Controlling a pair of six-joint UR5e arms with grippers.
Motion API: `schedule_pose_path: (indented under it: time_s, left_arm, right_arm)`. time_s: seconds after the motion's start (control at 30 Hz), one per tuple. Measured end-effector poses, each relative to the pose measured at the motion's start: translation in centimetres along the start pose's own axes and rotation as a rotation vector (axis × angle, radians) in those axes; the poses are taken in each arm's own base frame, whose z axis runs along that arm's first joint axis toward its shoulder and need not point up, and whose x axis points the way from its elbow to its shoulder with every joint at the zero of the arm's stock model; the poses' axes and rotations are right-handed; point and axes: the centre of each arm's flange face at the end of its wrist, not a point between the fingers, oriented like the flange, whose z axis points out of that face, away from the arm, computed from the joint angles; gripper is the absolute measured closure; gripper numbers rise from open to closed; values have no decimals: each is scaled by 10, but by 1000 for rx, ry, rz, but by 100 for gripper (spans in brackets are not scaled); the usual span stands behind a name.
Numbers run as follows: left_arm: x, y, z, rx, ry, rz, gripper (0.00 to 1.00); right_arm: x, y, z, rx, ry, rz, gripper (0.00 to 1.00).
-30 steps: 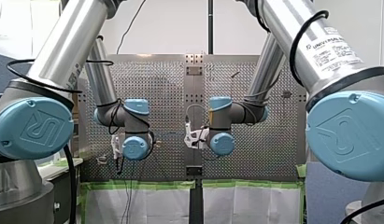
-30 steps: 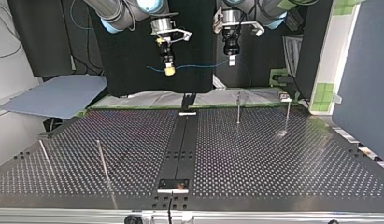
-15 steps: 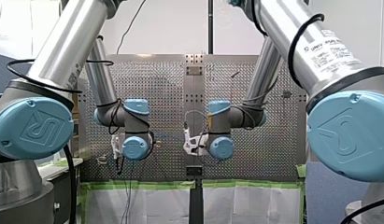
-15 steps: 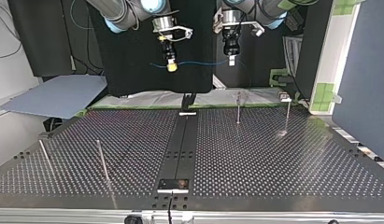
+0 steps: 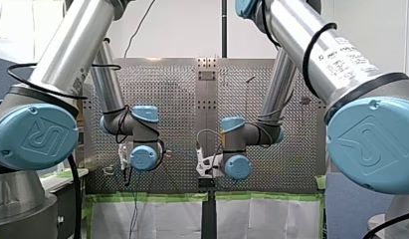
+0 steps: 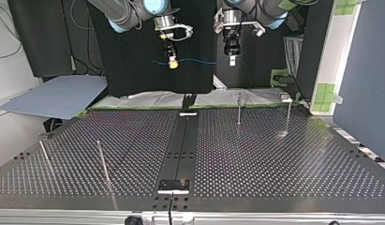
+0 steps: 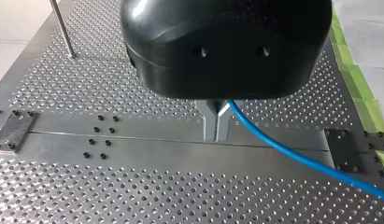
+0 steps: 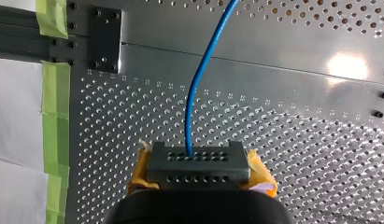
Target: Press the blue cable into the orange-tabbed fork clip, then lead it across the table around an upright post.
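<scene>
Cable (image 6: 199, 60) straighter, right tool (image 6: 172, 64) lower.

Bright, even light throughout; a glare patch burns on the desk (image 8: 354, 65) (right wrist view), while the top view's backdrop (image 6: 129, 61) is dark.

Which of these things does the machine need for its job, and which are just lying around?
In the job: blue cable, held by left claw and right claw; upright posts.
Just lying about: green tape, grey board.
</scene>
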Motion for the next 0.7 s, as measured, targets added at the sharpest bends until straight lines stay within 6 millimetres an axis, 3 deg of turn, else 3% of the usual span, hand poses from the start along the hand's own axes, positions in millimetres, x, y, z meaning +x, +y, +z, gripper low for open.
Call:
schedule_pose_path:
  time_s: [0.3,0.7]
  left_arm:
    - [25,18,-27,8,85,124,100]
    - [26,20,-30,9,93,145,100]
  right_arm:
    - [0,0,0,0,0,0,100]
    - [0,0,0,0,0,0,100]
